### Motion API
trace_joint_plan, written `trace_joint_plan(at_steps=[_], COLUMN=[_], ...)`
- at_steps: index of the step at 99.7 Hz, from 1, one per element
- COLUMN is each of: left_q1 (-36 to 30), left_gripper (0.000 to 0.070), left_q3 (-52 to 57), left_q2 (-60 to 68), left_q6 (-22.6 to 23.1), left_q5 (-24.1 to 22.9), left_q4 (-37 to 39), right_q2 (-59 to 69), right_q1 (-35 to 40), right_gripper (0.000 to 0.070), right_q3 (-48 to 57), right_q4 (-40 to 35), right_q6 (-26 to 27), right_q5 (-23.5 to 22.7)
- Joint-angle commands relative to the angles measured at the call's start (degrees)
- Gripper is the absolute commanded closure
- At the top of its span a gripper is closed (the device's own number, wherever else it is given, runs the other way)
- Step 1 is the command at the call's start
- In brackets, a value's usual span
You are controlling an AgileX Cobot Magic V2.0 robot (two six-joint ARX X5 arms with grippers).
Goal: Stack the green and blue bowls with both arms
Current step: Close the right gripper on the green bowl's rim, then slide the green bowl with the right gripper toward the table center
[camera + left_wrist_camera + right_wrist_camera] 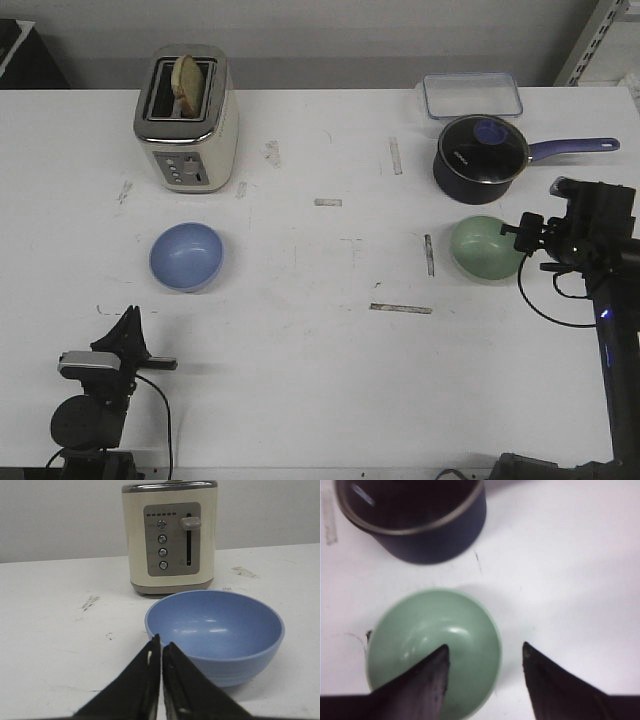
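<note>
Two bowls sit well apart: the green bowl (pixel 487 248) at centre right under the right gripper (pixel 485 652), whose spread fingers seemingly straddle its rim, and the blue bowl (pixel 186 256) at centre left, beyond the closed left gripper (pixel 161 642).

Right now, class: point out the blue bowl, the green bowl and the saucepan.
blue bowl (pixel 186 256), front view, inner base.
green bowl (pixel 484 247), front view, inside wall.
saucepan (pixel 482 150), front view, lid centre.
</note>
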Motion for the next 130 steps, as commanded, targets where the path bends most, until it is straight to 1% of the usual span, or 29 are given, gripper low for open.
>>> trace_joint_plan(at_steps=[1,6,14,18,34,49,68,78,86,92,99,102,110,114,116,130], left_q1=[0.0,0.0,0.0,0.0,0.0,0.0,0.0,0.0,0.0,0.0,0.0,0.0,0.0,0.0,0.0,0.0], left_gripper=[0.0699,0.0699,0.0699,0.0699,0.0699,0.0699,0.0699,0.0699,0.0699,0.0699,0.0699,0.0699,0.0699,0.0699,0.0699,0.0699], left_q3=[-1.2,-1.2,-1.2,-1.2,-1.2,-1.2,-1.2,-1.2,-1.2,-1.2,-1.2,-1.2,-1.2,-1.2,-1.2,-1.2], left_q2=[-0.1,-0.1,-0.1,-0.1,-0.1,-0.1,-0.1,-0.1,-0.1,-0.1,-0.1,-0.1,-0.1,-0.1,-0.1,-0.1], left_q6=[0.3,0.3,0.3,0.3,0.3,0.3,0.3,0.3,0.3,0.3,0.3,0.3,0.3,0.3,0.3,0.3], left_q5=[0.0,0.0,0.0,0.0,0.0,0.0,0.0,0.0,0.0,0.0,0.0,0.0,0.0,0.0,0.0,0.0], left_q4=[0.9,0.9,0.9,0.9,0.9,0.9,0.9,0.9,0.9,0.9,0.9,0.9,0.9,0.9,0.9,0.9], right_q2=[1.9,2.8,3.9,4.4,7.3,11.0,16.1,18.1,18.9,19.1,19.1,19.1,19.1,19.1,19.1,18.4], right_q1=[-1.2,-2.2,-3.1,-3.2,-3.4,-3.4,-3.4,-3.4,-3.4,-3.4,-3.3,-3.1,-2.9,-2.8,-2.8,-2.7], right_gripper=[0.0348,0.0334,0.0235,0.0204,0.0204,0.0204,0.021,0.0268,0.034,0.0411,0.0538,0.0575,0.0625,0.0664,0.0694,0.0697], right_q3=[1.3,1.3,1.3,1.3,1.2,1.2,1.2,1.2,1.0,1.0,1.0,1.0,1.0,1.0,1.0,1.0], right_q4=[-0.5,-0.7,-0.5,-0.3,-0.2,0.7,2.2,2.5,3.3,3.7,3.8,3.8,3.7,3.7,3.8,4.1], right_q6=[-0.9,-0.9,-1.0,-1.0,-1.1,-1.2,-1.4,-1.4,-1.3,-1.3,-1.3,-1.3,-1.2,-1.1,-0.9,-0.5], right_q5=[-2.3,-3.2,-3.4,-3.6,-3.7,-5.9,-6.0,-6.6,-7.9,-7.7,-7.5,-7.5,-7.4,-7.5,-7.5,-7.5])
